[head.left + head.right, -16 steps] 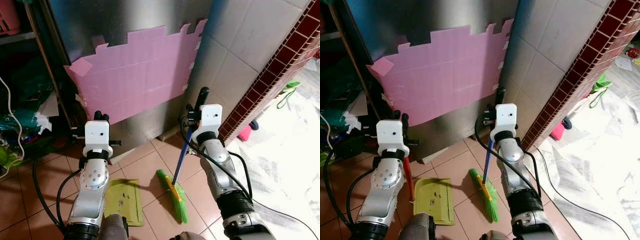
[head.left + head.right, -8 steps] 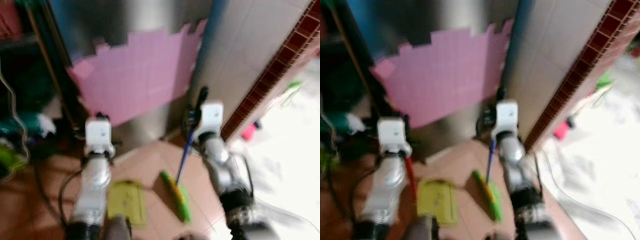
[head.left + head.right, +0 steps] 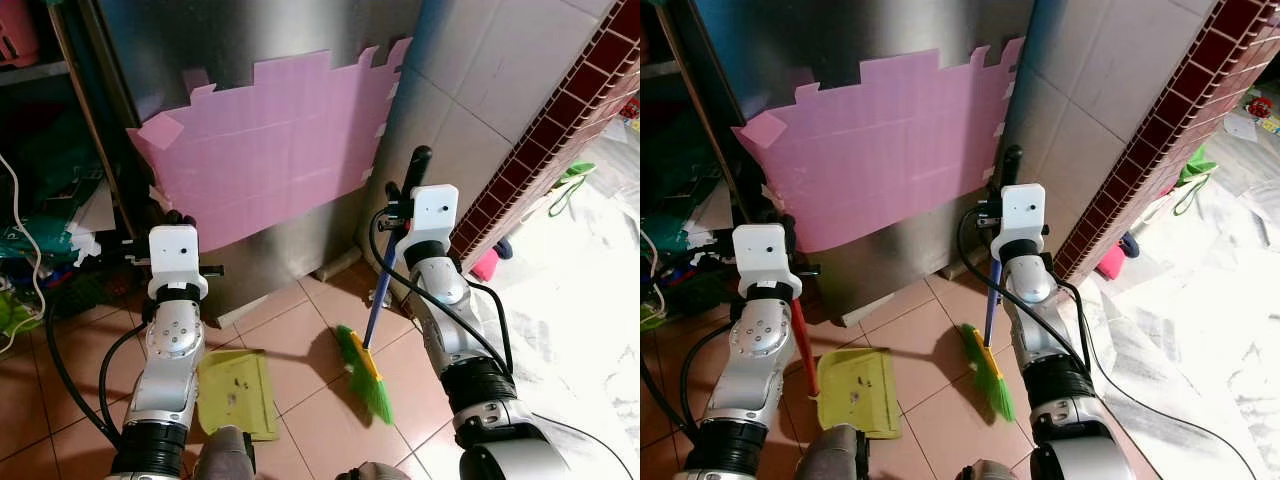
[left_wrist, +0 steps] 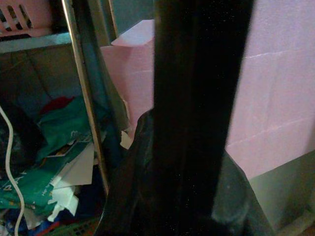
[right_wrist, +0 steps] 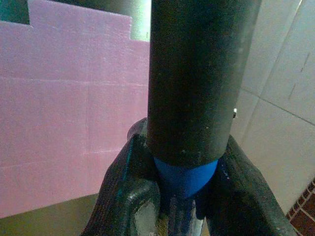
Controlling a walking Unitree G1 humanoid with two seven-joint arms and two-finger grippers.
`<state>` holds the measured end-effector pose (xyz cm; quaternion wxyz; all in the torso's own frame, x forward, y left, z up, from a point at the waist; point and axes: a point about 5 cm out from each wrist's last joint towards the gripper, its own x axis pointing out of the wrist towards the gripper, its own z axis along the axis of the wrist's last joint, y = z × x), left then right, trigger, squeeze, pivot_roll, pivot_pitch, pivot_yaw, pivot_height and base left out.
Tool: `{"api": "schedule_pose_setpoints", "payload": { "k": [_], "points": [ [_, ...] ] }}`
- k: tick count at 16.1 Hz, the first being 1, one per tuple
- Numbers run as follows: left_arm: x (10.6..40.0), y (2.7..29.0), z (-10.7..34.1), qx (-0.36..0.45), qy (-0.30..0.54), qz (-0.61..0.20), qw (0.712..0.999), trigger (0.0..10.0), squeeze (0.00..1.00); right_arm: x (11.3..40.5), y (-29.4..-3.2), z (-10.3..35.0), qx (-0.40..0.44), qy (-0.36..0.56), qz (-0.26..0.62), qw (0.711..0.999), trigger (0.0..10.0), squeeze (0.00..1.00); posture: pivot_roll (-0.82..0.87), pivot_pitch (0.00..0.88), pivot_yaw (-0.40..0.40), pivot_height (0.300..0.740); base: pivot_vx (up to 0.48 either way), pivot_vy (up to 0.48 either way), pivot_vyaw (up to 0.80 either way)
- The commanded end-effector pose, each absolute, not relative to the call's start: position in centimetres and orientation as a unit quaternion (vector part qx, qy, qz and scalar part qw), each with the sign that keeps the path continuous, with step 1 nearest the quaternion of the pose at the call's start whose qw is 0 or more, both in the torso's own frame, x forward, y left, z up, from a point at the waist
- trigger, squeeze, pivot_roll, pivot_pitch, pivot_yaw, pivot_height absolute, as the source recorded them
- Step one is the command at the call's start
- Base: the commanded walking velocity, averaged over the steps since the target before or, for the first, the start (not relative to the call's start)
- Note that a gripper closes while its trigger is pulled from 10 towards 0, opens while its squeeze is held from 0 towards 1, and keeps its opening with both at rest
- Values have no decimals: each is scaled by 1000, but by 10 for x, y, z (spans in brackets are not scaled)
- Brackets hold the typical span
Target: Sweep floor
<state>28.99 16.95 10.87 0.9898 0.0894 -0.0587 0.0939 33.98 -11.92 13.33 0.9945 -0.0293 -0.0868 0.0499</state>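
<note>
My right tool (image 3: 405, 190) clamps the broom (image 3: 372, 330); the dustpan (image 3: 852, 392), clamped by my left tool (image 3: 780, 232), lies at nine o'clock of its bristles.

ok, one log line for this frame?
task: sweep floor | right end effector: shut on broom | left end effector: shut on dustpan | broom head beside dustpan, apart

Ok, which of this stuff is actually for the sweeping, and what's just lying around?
For the job:
- broom, its blue handle gripped in the right hand
- green dustpan on the floor tiles, its red handle held by the left hand

Just lying about:
- pink foam sheet on the metal panel
- clutter on the shelf
- white cable
- pink thing by the tiled wall
</note>
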Motion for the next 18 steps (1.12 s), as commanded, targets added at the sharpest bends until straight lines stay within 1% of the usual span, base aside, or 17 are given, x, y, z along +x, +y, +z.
{"api": "schedule_pose_setpoints", "payload": {
  "k": [1, 2, 5, 9, 12, 18],
  "points": [
    [295, 166, 123, 86, -94, 86, 988, 10000, 0, 342, -124, 143, -39, -112, 46, 992, 10000, 0, 53, 72, -101, 740, 0, 0, 0],
    [295, 166, 124, 83, -98, 84, 988, 10000, 0, 342, -124, 143, -38, -111, 46, 992, 10000, 0, 53, 72, -101, 740, 0, 0, 0],
    [294, 166, 127, 80, -103, 80, 988, 10000, 0, 342, -122, 145, -43, -119, 47, 991, 10000, 0, 54, 78, -98, 740, 0, 0, -800],
    [294, 160, 130, 66, -112, 54, 990, 10000, 0, 344, -122, 154, -55, -146, 42, 987, 10000, 0, 56, 78, -93, 740, 0, 0, -800],
    [294, 160, 130, 64, -114, 50, 990, 10000, 0, 343, -122, 153, -59, -146, 45, 986, 10000, 0, 58, 79, -92, 740, 0, 0, 0],
    [293, 159, 131, 63, -118, 42, 990, 10000, 0, 343, -119, 152, -57, -148, 50, 986, 10000, 0, 62, 78, -92, 740, 374, 0, 0]
  ]
}}
